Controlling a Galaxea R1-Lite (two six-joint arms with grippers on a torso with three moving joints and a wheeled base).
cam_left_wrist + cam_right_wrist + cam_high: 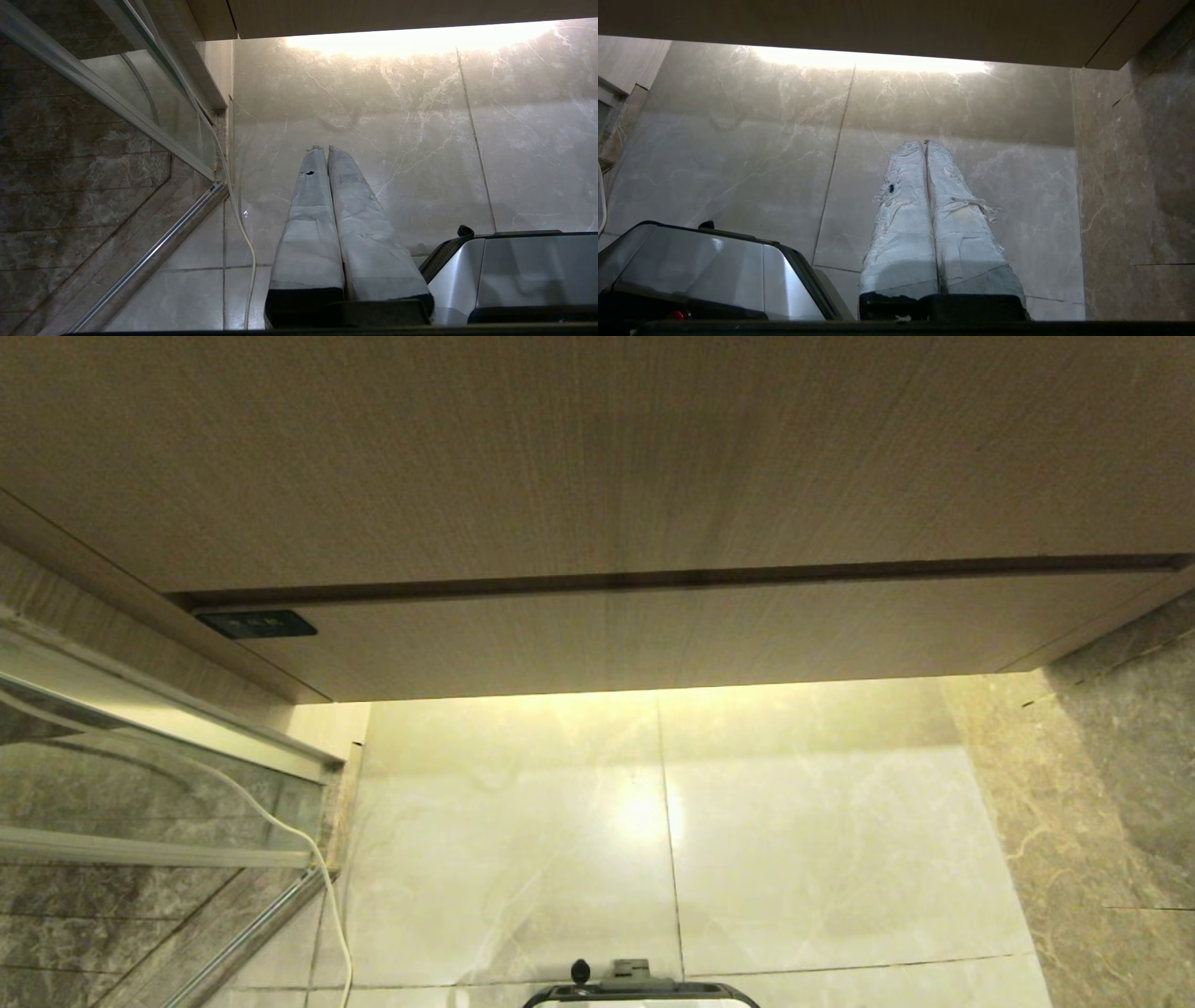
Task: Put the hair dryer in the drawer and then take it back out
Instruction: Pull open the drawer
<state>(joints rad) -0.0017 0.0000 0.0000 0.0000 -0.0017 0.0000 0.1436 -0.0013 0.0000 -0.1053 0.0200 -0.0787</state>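
We cannot find the hair dryer in any of the three views, so we can say nothing of where it lies. The wide, shallow light wood-grain drawer (pixel 672 635) sits flush under the much taller plain wood-grain panel (pixel 597 457), its front pushed home, so its inside is hidden from us. A small black rectangular plate (pixel 257 623) marks its left end. In both wrist views only the lower edge of the cabinet shows, cut off by the frame.

Neither arm reaches into the head view. Our left hand (pixel 323 149) hangs above the pale marble floor tiles (pixel 653 840) with its two grey-wrapped fingers (pixel 308 224) pressed together tip to tip, holding nothing. Our right hand (pixel 924 143) hangs likewise, its frayed white-wrapped fingers (pixel 903 224) closed against each other and touching nothing.

Below both hands the robot's silver, black-rimmed base (pixel 514 266) juts in, and only its front edge shows in the head view. To the left stands a glass shower screen with metal rails (pixel 140 775), and a thin white cord (pixel 308 859) runs down beside it; it may lie against the glass, but we cannot tell. A darker brown marble wall (pixel 1111 821) closes the right side.
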